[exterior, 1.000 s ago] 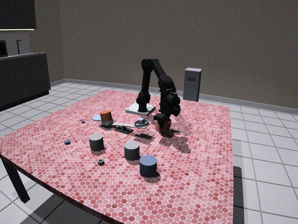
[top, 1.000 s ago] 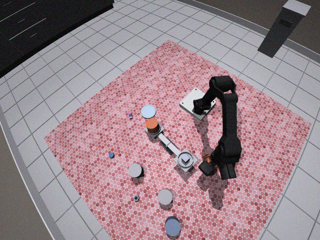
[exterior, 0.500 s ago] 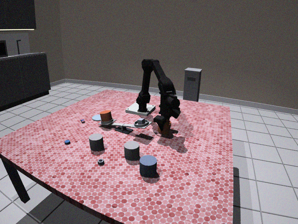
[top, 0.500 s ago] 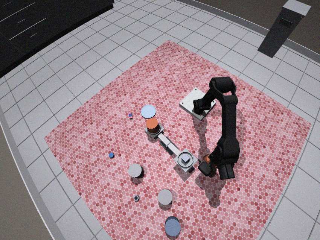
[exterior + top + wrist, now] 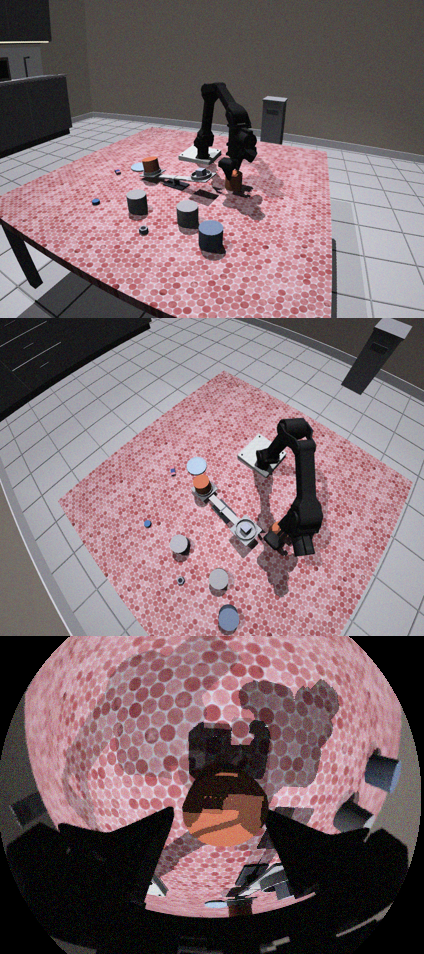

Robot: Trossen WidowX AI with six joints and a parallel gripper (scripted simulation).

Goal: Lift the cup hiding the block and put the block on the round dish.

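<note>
Jaws spread wide over the lifted cup, block lying bare on the balance.

The block is sitting uncovered in the ring at the balance's near end, that end riding high in the exterior view. The lifted cup is standing on the bench just beside that end, apart from the balance. The gripper is hanging over this cup with its jaws opened almost fully, gripping nothing; whether a finger is touching the cup's side cannot be told. The other cup is resting on the far end, with the dish lying just beyond it. Two grey cylinders and a blue one are standing nearer the bench's front edge.
</note>
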